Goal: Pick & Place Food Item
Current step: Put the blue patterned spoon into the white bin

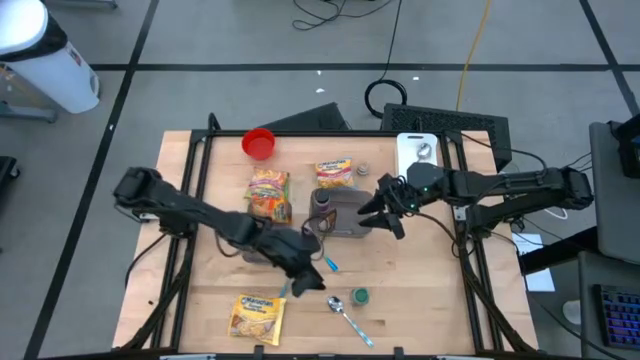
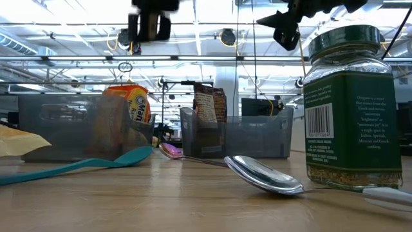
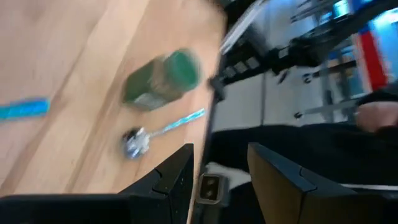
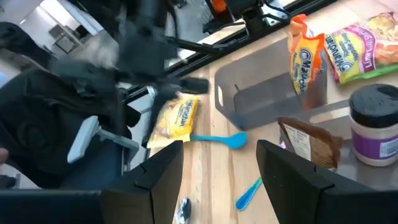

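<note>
A yellow noodle packet with a printed picture lies flat near the table's front edge, left of the spoon and green-lidded jar. Two similar packets sit farther back: one beside the grey bin, another behind it. The left gripper hangs over the table between the bin and the front packet, fingers spread apart with nothing between them, touching nothing. The right gripper hovers at the bin's right end, fingers likewise apart and empty. In the low view the jar's green label shows a barcode and small white text, "Oregano" readable at its start. A packet standing in the bin reads "Maruchan". A blue spoon lies by the bin, and a purple-labelled jar stands nearby.
</note>
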Controlling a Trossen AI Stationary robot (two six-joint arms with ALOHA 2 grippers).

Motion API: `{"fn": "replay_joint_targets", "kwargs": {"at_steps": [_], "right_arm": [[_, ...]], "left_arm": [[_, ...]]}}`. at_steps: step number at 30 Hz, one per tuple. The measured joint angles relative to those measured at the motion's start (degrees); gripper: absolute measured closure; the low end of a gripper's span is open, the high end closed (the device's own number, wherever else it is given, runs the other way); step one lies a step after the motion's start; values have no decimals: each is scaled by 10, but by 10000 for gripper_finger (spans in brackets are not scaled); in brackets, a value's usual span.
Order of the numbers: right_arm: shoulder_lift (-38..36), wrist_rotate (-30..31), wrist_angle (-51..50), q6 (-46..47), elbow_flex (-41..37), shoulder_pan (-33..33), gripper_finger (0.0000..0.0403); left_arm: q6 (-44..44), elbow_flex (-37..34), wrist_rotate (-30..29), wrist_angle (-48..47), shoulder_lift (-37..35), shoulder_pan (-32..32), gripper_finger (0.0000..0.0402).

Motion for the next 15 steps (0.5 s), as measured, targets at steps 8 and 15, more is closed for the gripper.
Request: {"fn": "replay_joint_targets", "kwargs": {"at_steps": [8, 15], "right_arm": [[-37, 32, -46, 14, -6, 0, 206], [-101, 62, -39, 55, -67, 1, 206]], "left_arm": [[-15, 0, 11, 0, 70, -8, 245], [-21, 1, 33, 23, 120, -8, 245]]}}
